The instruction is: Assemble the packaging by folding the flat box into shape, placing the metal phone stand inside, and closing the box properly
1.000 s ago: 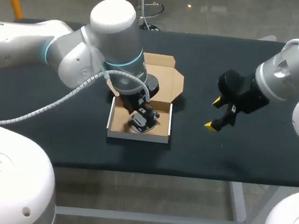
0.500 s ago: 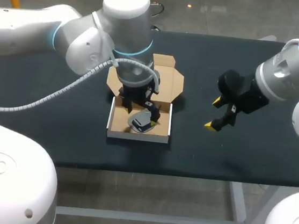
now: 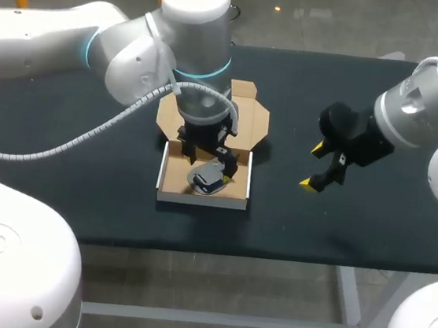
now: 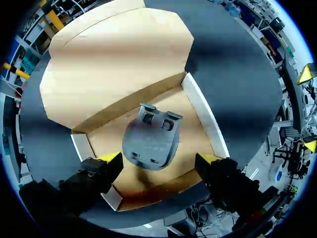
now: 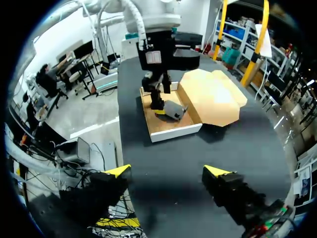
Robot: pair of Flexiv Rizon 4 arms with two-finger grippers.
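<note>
1. The box stands formed and open on the table, with its lid folded back to the far side.
2. The phone stand lies inside it.
3. The left gripper hangs over the phone stand, fingers apart.
4. The right gripper hovers well to the right, fingers spread.

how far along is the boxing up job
Done: the box is folded into a tray and the phone stand lies inside. In hand: the left end effector hangs open above the stand, not gripping it. Left: the lid lies back open behind the tray and has to be folded shut. The right end effector is open, off to the side.
</note>
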